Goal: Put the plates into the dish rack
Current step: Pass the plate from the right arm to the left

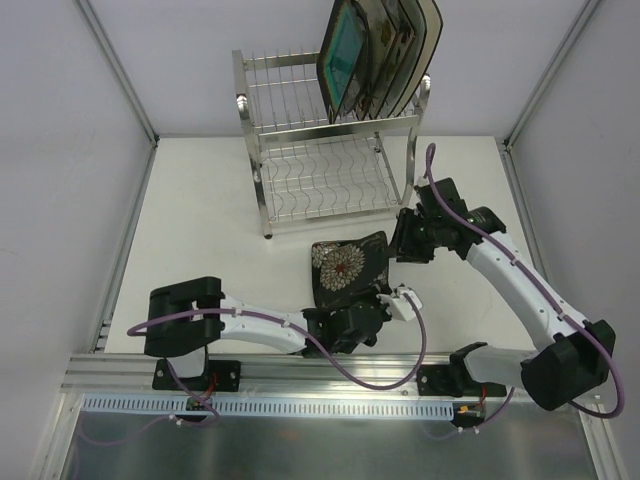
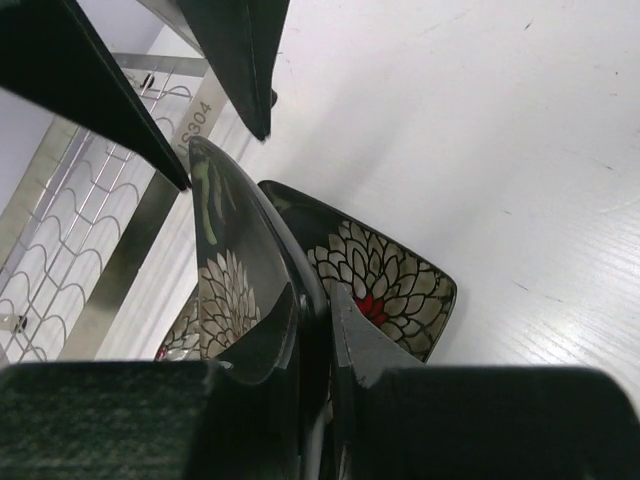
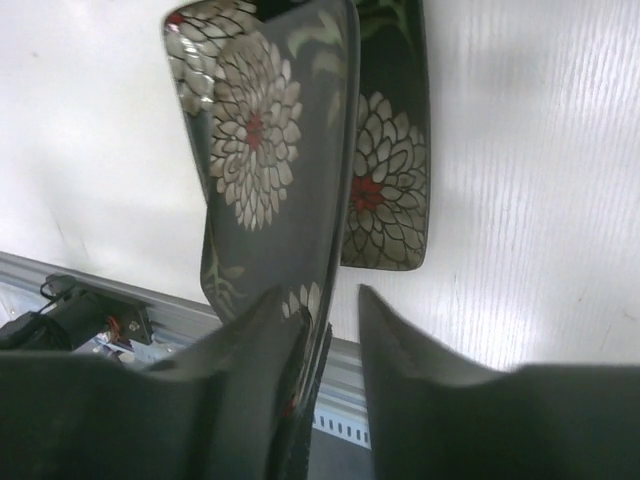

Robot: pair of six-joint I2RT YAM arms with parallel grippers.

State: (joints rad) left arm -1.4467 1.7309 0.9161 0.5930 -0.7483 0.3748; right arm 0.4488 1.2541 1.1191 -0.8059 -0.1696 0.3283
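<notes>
**Left gripper (image 1: 345, 308) pinched on a dark flowered plate (image 1: 340, 265); rack part-filled**

Clamped on the near rim of that plate, fingers (image 2: 250, 335) pressed against both faces, holding it tipped up on edge over the table (image 1: 200, 220). Right gripper (image 1: 395, 245) at the far corner of the same plate, jaws slightly parted around the rim and not really pinching. Judged to be a handover between the arms, about midway.

Done: a row of plates (image 1: 385, 50) standing at the right end of the upper tier of the dish rack (image 1: 320, 180), with the black-and-teal plate (image 1: 345, 60) foremost. Exact count hard to tell.

Left: the held plate, plus a second dark flowered plate (image 2: 395, 285) lying flat on the table just beside it. No plates showing in the lower tier.

Appearance of the held plate: glossy dark glaze, white many-petalled blooms with red centres, squarish with rounded corners and a shallow raised rim.
</notes>
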